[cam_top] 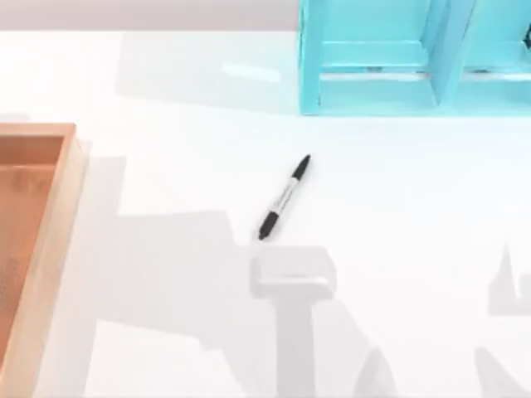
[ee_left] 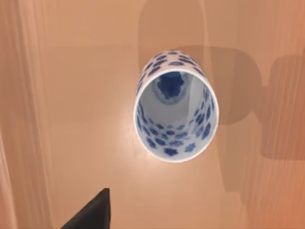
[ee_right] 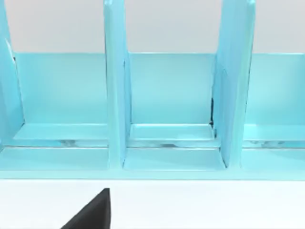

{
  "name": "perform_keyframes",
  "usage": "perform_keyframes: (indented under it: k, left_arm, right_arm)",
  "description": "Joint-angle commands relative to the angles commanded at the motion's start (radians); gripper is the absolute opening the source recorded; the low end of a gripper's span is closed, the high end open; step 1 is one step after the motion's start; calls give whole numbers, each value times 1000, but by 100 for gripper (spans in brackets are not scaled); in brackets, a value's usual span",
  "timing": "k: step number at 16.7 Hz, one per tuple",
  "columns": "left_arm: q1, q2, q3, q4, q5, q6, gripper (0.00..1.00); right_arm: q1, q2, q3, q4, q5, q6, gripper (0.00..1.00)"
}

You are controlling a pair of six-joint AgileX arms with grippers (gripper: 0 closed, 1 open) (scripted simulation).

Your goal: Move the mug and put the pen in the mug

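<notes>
Though pincer states untellable, glazed floral mug [ee_left: 175, 106] on smooth wooden tray [ee_left: 71, 95]; slim pen [cam_top: 284, 197] apart.

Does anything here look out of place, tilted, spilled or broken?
Nothing looks damaged or spilled. The pen lies flat and slanted on the white table, capped and whole. The mug stands upright on a wooden surface in the left wrist view, with no crack. The blue rack stands straight at the far edge.

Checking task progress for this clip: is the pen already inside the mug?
No. In the top view the pen lies flat on the white table, while the left wrist view shows the mug holding nothing, standing on a wooden tray.
</notes>
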Motion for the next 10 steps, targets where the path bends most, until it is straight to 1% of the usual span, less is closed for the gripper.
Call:
perform_keyframes:
  k: [5,7,10]
  left_arm:
    - [-4,2,-18,18,0,-2,100]
    - [-1,15,-66,74,0,-2,100]
    - [1,46,-170,224,0,2,100]
  right_arm:
    - [0,0,0,0,0,0,100]
    - [0,0,0,0,0,0,100]
    - [0,0,0,0,0,0,100]
